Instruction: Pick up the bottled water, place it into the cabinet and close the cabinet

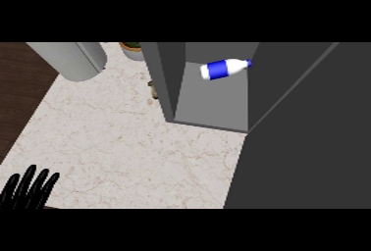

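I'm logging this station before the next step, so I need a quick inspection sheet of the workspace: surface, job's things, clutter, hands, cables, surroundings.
Surface: pale marble counter, with a dark wood floor strip at its left.
Job's things: bottled water, white with a blue label, lies on its side inside the grey cabinet; the cabinet door stands open at the right.
Clutter: a grey cylinder at the top left; a potted plant partly hidden behind the cabinet.
Hands: left hand open, fingers up, resting at the lower left edge; right hand not in view.
Cables: nothing seen.
Surroundings: nothing seen beyond the counter and floor.
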{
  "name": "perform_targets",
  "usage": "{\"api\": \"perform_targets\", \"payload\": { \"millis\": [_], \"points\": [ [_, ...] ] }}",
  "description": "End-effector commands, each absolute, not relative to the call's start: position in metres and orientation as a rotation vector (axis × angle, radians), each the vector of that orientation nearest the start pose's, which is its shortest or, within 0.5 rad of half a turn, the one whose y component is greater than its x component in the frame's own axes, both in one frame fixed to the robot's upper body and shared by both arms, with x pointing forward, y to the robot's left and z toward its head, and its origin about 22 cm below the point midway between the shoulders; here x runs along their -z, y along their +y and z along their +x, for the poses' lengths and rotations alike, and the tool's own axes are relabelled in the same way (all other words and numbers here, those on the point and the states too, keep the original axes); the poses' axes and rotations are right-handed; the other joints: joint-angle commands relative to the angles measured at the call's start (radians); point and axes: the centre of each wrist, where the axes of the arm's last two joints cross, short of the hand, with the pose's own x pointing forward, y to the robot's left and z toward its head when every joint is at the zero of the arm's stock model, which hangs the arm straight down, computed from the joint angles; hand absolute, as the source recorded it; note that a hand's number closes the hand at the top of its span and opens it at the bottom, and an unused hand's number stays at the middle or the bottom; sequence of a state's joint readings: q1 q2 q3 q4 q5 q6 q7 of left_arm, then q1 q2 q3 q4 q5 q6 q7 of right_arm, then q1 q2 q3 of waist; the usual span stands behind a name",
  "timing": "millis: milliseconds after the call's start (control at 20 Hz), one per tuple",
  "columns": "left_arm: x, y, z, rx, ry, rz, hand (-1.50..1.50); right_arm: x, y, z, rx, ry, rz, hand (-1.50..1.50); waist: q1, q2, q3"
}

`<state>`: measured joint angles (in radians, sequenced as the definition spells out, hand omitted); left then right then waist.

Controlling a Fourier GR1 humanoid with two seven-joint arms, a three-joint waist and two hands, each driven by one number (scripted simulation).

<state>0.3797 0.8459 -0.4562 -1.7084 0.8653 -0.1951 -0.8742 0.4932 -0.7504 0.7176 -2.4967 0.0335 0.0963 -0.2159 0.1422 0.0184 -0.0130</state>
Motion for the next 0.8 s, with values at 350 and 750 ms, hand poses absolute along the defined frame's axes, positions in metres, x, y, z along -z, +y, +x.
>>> {"api": "perform_targets", "payload": {
  "millis": [350, 750],
  "points": [
    [-0.012, 0.359, 0.127, -0.015, -1.846, -0.528, -1.5, -0.142, -0.175, 0.083, -0.968, -1.722, 0.709, 1.5, 0.035, 0.015, -0.006],
    [-0.022, 0.365, 0.131, 0.012, -1.851, -0.553, -1.5, -0.137, -0.168, 0.099, -0.855, -1.71, 0.685, 1.5, 0.051, 0.027, -0.006]
  ]
}}
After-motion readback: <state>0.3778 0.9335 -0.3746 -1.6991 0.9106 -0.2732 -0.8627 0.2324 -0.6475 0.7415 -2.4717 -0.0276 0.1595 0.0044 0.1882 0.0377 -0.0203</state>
